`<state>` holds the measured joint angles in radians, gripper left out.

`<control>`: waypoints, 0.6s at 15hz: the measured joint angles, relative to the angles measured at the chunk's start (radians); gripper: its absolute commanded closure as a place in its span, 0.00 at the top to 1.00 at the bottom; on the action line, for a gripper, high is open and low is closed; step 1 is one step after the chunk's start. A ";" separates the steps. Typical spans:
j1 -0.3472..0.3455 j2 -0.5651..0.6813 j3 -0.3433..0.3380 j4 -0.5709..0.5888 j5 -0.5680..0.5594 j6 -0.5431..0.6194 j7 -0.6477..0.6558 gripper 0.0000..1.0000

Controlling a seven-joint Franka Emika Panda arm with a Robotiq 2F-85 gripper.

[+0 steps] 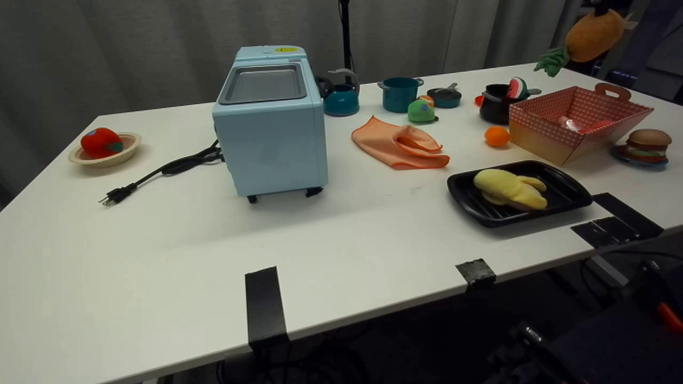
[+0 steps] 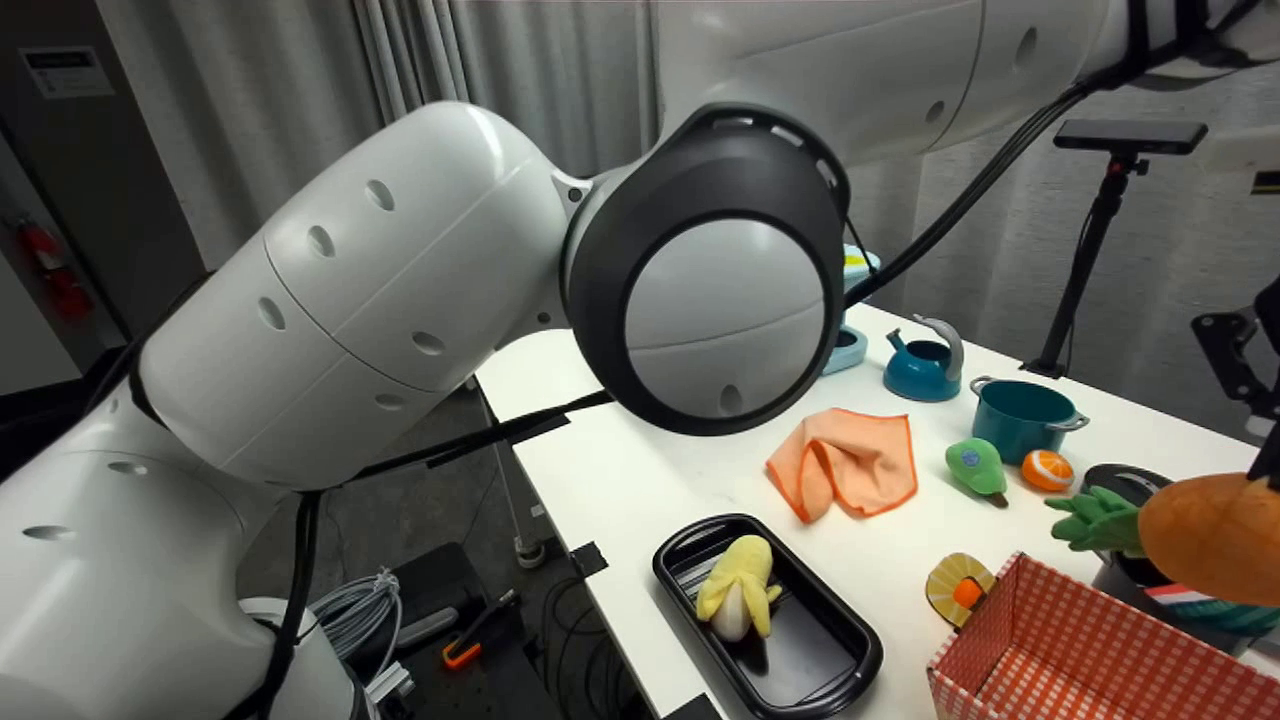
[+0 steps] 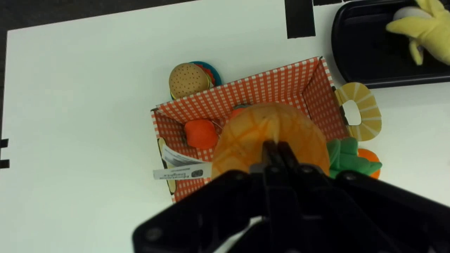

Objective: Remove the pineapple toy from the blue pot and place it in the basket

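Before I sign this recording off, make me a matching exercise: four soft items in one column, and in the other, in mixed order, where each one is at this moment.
Items
1. Orange plush pineapple toy with green leaves
2. Yellow plush banana
3. Round red plush toy
4. Peach-orange fabric cloth

Places
A. In the shallow beige bowl
B. Held up by the black gripper
C. Loosely bunched on the white tabletop
D. In the black rectangular tray

Right pairs: 1-B, 2-D, 3-A, 4-C.
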<state>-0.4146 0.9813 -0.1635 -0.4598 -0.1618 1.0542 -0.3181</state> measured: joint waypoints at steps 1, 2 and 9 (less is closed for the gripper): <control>-0.002 0.006 -0.006 0.000 -0.009 -0.005 -0.001 0.36; -0.003 0.012 -0.010 0.000 -0.017 -0.007 -0.001 0.45; -0.012 0.044 -0.020 0.000 -0.038 -0.008 -0.001 0.98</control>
<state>-0.4262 1.0257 -0.1839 -0.4599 -0.1998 1.0466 -0.3194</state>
